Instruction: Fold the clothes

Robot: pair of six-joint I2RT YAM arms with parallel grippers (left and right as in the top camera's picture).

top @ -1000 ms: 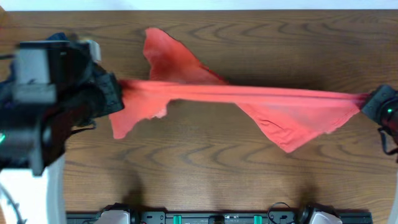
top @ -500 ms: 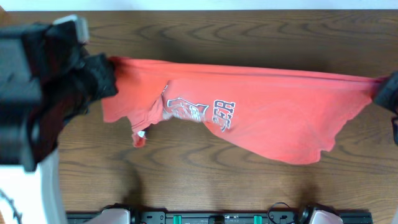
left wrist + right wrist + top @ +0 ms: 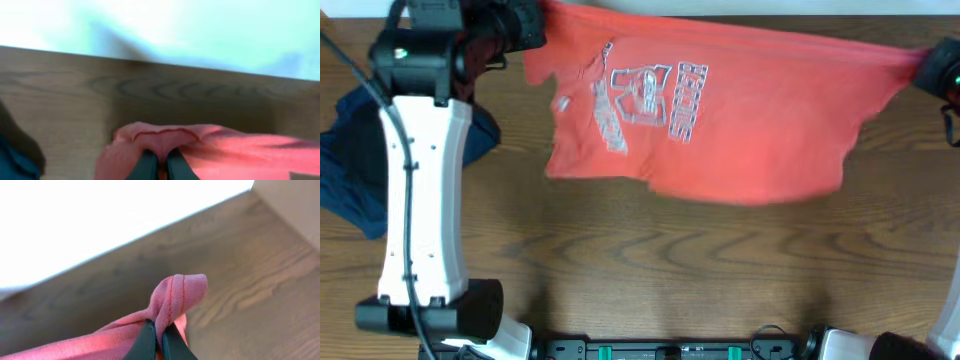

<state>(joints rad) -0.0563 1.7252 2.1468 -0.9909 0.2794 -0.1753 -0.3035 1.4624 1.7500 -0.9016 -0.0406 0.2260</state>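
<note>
Left gripper [image 3: 158, 165] fingers pinch one top corner of the T-shirt [image 3: 750, 120]; right gripper [image 3: 156, 341] fingers pinch the opposite corner. Shirt stretched left-right between them along the table's [image 3: 670, 280] far edge, print showing, body trailing nearward. Neither arm nearer.

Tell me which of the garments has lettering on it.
The coral-red T-shirt, stretched between the left gripper and right gripper, shows white lettering; the navy-blue garment looks plain.
</note>
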